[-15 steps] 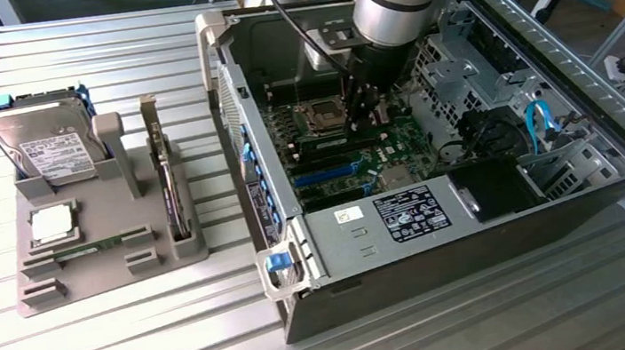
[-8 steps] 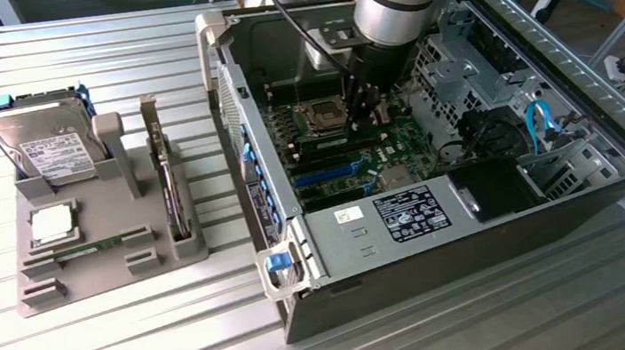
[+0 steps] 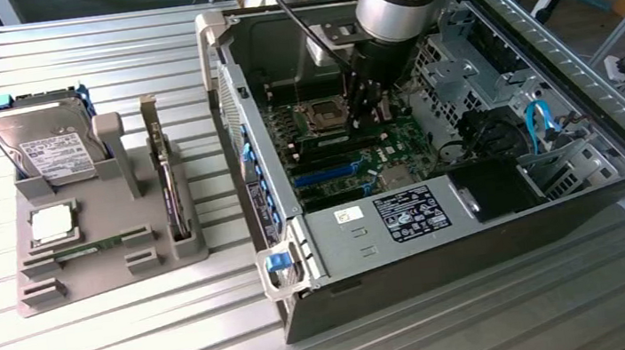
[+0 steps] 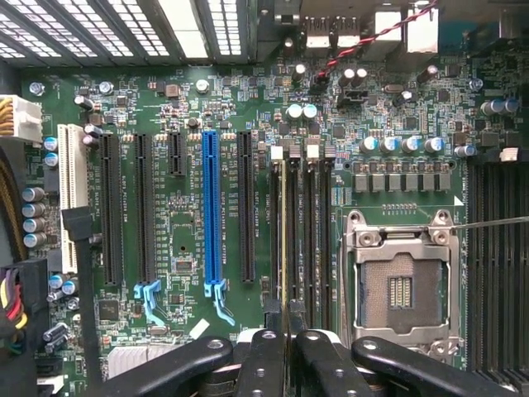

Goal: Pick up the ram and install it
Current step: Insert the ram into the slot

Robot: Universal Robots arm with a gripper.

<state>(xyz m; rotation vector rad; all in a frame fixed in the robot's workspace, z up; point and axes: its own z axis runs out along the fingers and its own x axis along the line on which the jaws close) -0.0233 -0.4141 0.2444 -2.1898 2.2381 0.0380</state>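
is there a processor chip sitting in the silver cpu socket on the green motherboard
No, the silver metal-framed processor socket on the green motherboard lies bare, its dark contact field exposed with no chip on it.

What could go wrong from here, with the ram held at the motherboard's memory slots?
1. The ram stands edge-on between the fingers, along one of several close-set memory slots; a slight tilt or offset could jam it or land it off the slot.
2. The open CPU socket lies right beside those slots; a slip could strike its exposed contacts.
3. Whether the slot's white latch is open cannot be told; a closed one could block seating.
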